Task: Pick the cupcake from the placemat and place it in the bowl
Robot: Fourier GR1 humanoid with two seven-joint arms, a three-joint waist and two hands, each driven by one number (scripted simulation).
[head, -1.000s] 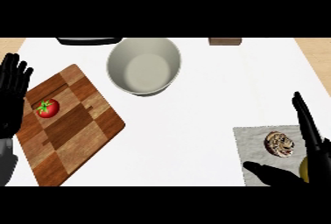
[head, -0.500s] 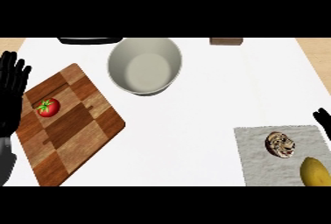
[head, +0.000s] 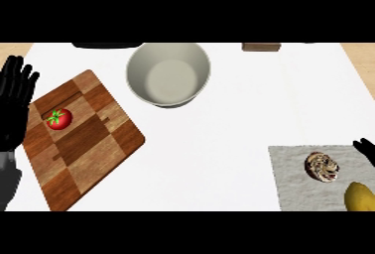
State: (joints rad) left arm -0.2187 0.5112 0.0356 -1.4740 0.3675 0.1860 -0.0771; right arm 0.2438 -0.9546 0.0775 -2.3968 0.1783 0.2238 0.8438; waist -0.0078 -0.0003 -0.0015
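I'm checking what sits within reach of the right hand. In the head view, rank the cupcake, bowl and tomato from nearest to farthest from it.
From the right hand at the right edge:
1. Cupcake, on the placemat just left of the hand.
2. Bowl, far centre.
3. Tomato, on the cutting board at the left.

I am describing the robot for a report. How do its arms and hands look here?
The left hand is black, with slim fingers and a thumb, on a smooth grey forearm. Of the right hand, only a small black part shows at the edge. No cables or markings are visible.
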